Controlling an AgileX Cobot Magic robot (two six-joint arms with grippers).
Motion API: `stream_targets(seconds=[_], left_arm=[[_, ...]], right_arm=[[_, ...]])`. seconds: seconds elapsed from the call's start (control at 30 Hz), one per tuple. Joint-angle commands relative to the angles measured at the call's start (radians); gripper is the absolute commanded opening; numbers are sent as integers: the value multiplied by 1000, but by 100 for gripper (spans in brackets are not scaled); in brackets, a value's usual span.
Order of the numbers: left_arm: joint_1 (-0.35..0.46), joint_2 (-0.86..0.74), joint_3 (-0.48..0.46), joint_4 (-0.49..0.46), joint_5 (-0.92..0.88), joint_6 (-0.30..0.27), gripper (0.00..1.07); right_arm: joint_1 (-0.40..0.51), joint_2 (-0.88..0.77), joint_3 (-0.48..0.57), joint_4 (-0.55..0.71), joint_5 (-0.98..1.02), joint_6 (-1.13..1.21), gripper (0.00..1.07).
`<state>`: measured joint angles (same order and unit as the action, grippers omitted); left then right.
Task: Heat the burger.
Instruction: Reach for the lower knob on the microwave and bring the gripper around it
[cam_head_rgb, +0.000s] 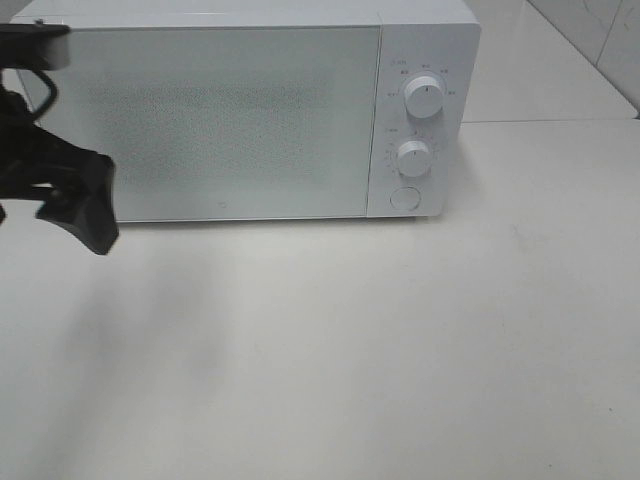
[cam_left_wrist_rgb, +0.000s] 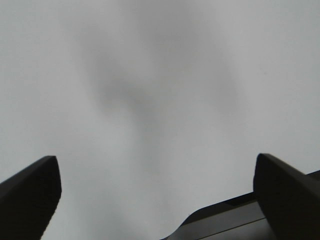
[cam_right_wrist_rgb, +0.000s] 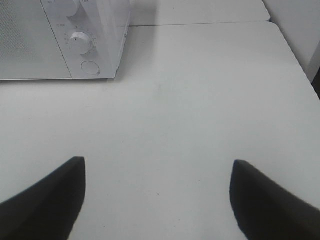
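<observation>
One white microwave (cam_head_rgb: 220, 110) stands on the white surface (cam_head_rgb: 350, 350), door shut. Its panel carries two dials, upper (cam_head_rgb: 425, 100) and lower (cam_head_rgb: 413, 157), and one round button (cam_head_rgb: 405, 197).

Two end effectors noted. The left end effector (cam_left_wrist_rgb: 156, 162) is above the surface before the microwave's left edge, jaws spread wide and empty. The right end effector (cam_right_wrist_rgb: 158, 166), seen only by its wrist camera, also has its jaws apart and holds nothing.

The burger appears in no view, so its location cannot be told.
</observation>
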<state>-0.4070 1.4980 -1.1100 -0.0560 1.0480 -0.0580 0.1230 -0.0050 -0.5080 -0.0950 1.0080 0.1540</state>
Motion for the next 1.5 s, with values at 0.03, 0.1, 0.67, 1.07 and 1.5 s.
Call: stream_targets(seconds=[0.03,0.1,0.67,1.07,1.5], left_arm=[[119,-63,3,1,62,42,100],[149,-78,4,1,74,51,100],[391,-442,359,1,75,86,100],[391,-762,577,-11,-13,80,100],[391,-1140,604,4,-10,82,100]], right_arm=[[-9,-25,3,-6,-2,-4,74],[-9,-25,3,-6,-2,-4,74],[-9,-25,3,-6,-2,-4,74],[-9,-25,3,-6,-2,-4,74],[-9,-25,3,-6,-2,-4,74]])
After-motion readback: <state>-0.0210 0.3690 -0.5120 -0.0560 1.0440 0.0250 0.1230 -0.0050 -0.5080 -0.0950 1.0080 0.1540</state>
